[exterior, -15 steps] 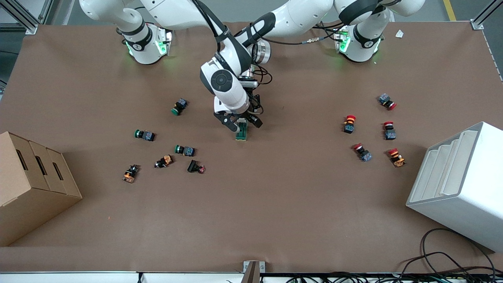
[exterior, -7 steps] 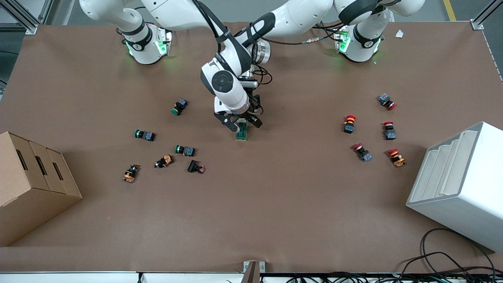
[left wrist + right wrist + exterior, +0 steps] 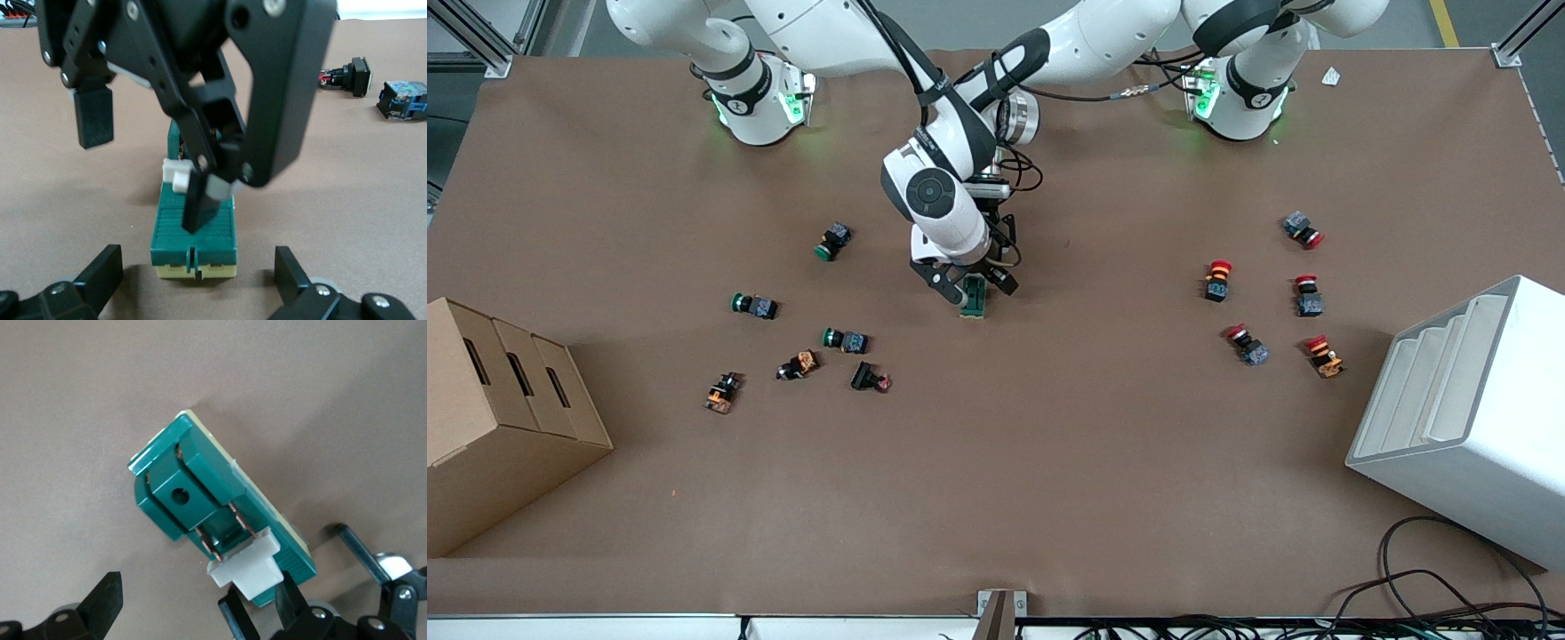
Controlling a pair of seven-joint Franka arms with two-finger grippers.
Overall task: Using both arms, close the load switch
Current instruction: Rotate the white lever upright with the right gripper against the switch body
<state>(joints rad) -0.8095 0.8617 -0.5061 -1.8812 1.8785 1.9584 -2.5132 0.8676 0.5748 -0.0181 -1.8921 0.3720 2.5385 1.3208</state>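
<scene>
One load switch (image 3: 975, 299) lies flat on the table, midway between the two arm bases and nearer the front camera than both, its white handle (image 3: 245, 564) standing out from the green body. We read this as the closing step itself. The right gripper (image 3: 967, 286) sits spread over the switch, grasping nothing, one finger (image 3: 198, 203) set against the handle. The left gripper (image 3: 197, 277) is low at the switch's cream end, released, a finger on each side and neither touching.

Next, we judge, the left fingers should pinch the body to brace it while the right finger presses the handle home.

Six push buttons (image 3: 845, 340) lie toward the right arm's end from the switch, with one cardboard box (image 3: 498, 418). Five red-capped push buttons (image 3: 1216, 280) lie toward the left arm's end, with one white stepped bin (image 3: 1458, 418).
</scene>
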